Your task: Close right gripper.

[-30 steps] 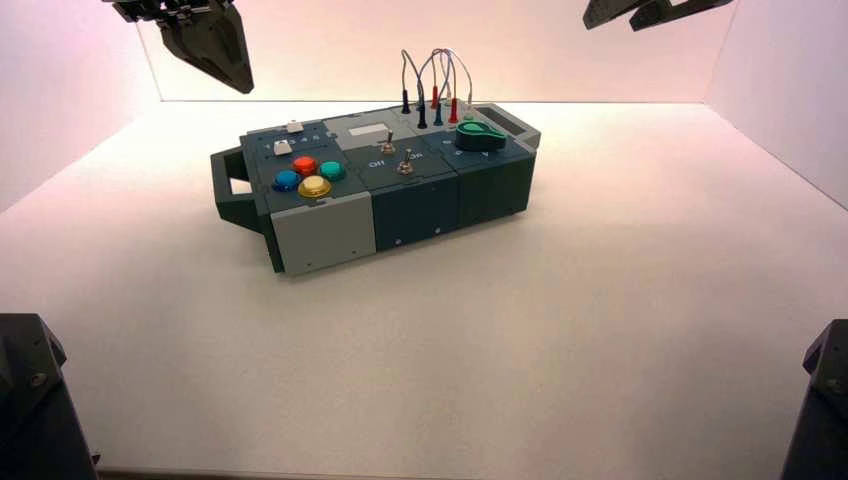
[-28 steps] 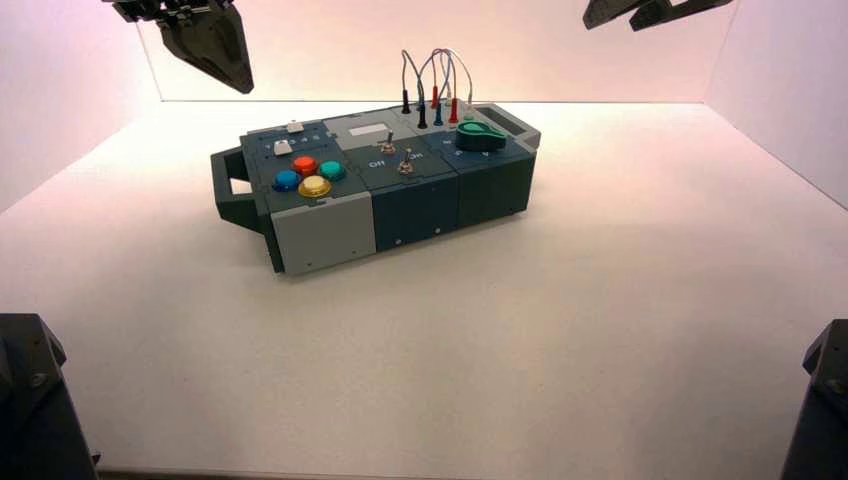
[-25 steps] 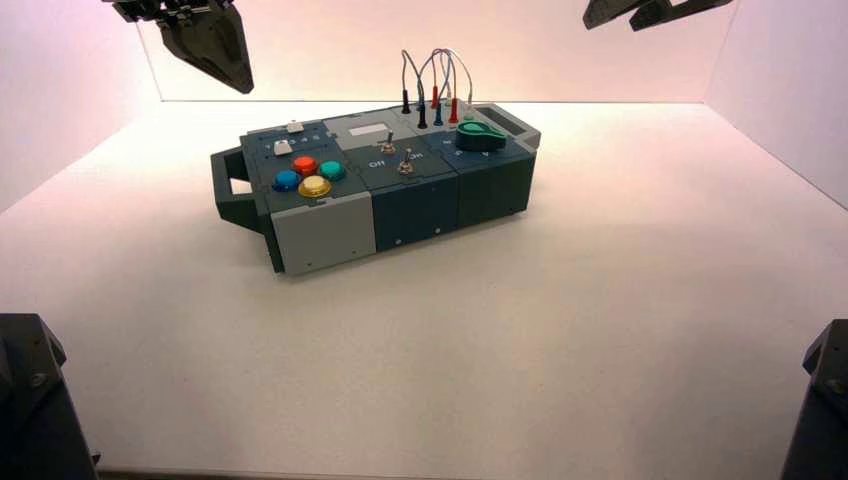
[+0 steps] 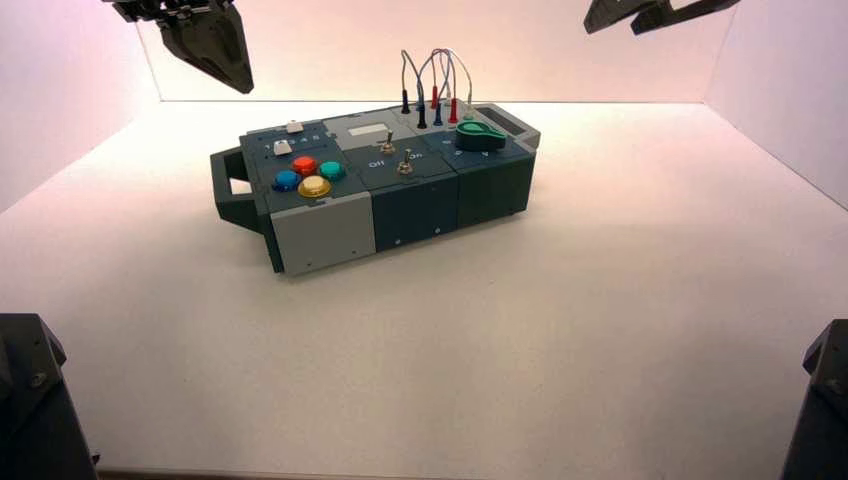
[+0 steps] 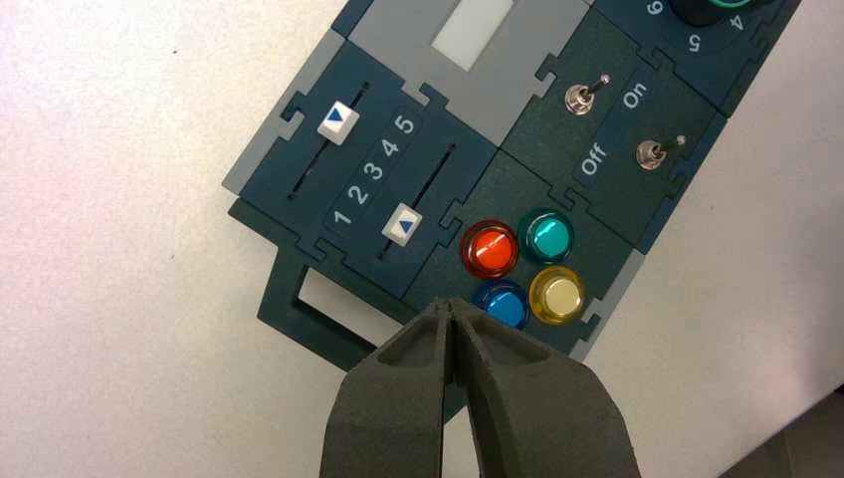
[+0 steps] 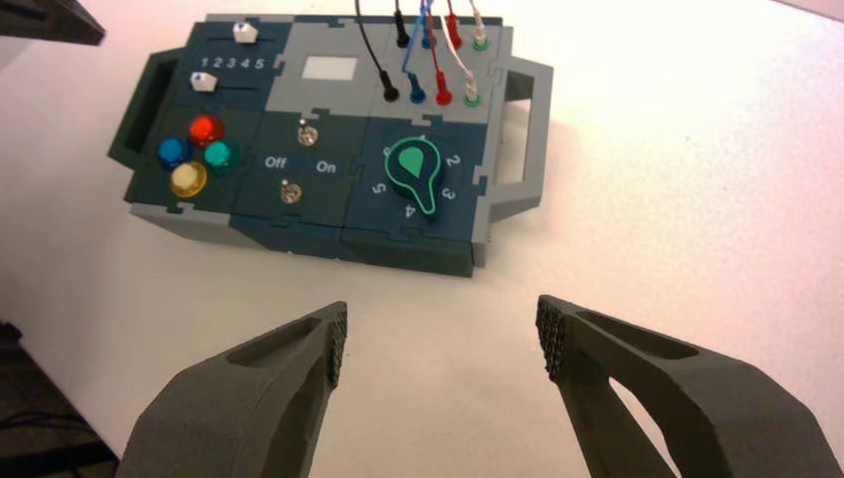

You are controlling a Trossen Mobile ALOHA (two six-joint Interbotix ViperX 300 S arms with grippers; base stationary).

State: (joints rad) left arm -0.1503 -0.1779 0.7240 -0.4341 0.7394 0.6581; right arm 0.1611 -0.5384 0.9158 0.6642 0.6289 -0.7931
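My right gripper (image 4: pixel 630 18) hangs high at the far right, above and behind the console box (image 4: pixel 322 232), touching nothing. In the right wrist view it (image 6: pixel 443 339) is open and empty. Its two fingers stand wide apart over bare table, short of the box (image 6: pixel 299 224). My left gripper (image 4: pixel 235 75) hangs parked high at the far left. In the left wrist view it (image 5: pixel 450 309) is shut and empty, above the box's handle end near the blue button (image 5: pixel 503 302).
The box carries red (image 6: pixel 205 127), blue, teal and yellow buttons, two sliders (image 5: pixel 336 119), two toggle switches (image 6: pixel 309 130) marked Off and On, a green knob (image 6: pixel 416 171) and plugged wires (image 4: pixel 435 75). Black angular blocks (image 4: pixel 30 400) stand at both front corners. White walls enclose the table.
The right gripper's fingers have shifted very slightly in the high view. The left arm and the box have not moved.
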